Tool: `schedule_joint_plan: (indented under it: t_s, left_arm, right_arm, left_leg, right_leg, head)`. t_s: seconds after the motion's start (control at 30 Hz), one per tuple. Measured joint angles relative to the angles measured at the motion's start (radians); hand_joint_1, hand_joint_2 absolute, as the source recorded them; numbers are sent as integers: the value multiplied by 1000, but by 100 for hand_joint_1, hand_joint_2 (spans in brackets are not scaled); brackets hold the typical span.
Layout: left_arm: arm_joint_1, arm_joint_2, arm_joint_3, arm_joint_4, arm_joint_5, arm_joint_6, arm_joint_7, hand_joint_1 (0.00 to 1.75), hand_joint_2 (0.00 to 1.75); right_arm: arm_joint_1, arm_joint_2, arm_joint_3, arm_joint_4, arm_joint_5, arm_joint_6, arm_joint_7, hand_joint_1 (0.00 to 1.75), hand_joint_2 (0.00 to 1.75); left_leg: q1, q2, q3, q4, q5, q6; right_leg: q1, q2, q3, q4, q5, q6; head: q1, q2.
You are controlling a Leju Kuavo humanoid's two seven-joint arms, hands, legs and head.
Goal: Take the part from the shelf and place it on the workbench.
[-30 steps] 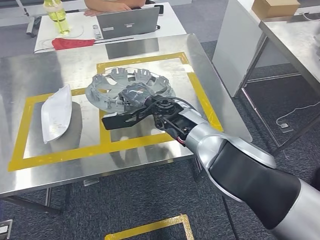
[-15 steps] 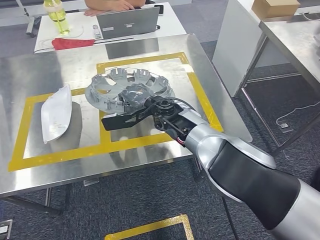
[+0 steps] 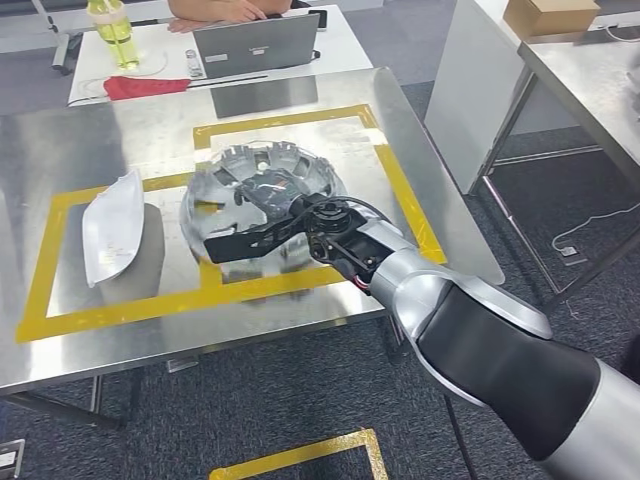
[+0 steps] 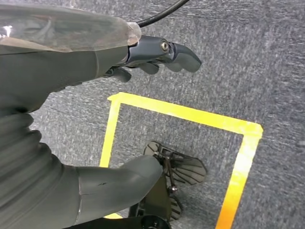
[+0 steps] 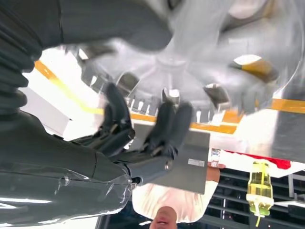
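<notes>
my left hand (image 4: 107, 52) hangs over floor, fingers apart, holds nothing | my right hand (image 3: 260, 238) has just let go of wheel-cover part (image 3: 260, 185), tilted over table (image 3: 60, 130) in yellow box | looks light, stiff plastic, slick, thin spokes fragile; grip rim

I am looking into what seems a robotics lab or workshop, where steel workbenches (image 3: 68, 140) marked with yellow tape (image 3: 151, 305) are standing on grey carpet (image 3: 287, 400), and a person is sitting at a laptop (image 3: 253, 45) on a white desk (image 3: 151, 62) behind.
</notes>
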Motion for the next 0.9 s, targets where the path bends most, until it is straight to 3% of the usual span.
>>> schedule_joint_plan:
  t_s: [0.03,0.33,0.9]
  left_arm:
    - [0,0,0,0,-1,4,5,0,0]
    - [0,0,0,0,-15,8,49,0,0]
    - [1,-2,0,0,-12,7,32,0,0]
  right_arm:
    - [0,0,0,0,0,0,-1,0,0]
    - [3,0,0,0,0,0,-1,0,0]
    - [18,-2,-1,0,-16,1,1,0,0]
  left_leg:
    - [0,0,0,0,0,0]
    - [0,0,0,0,0,0]
    - [0,0,0,0,0,0]
  right_leg:
    - [0,0,0,0,0,0]
    - [0,0,0,0,0,0]
    - [0,0,0,0,0,0]
  head:
    - [0,0]
    - [0,0]
    - [0,0]
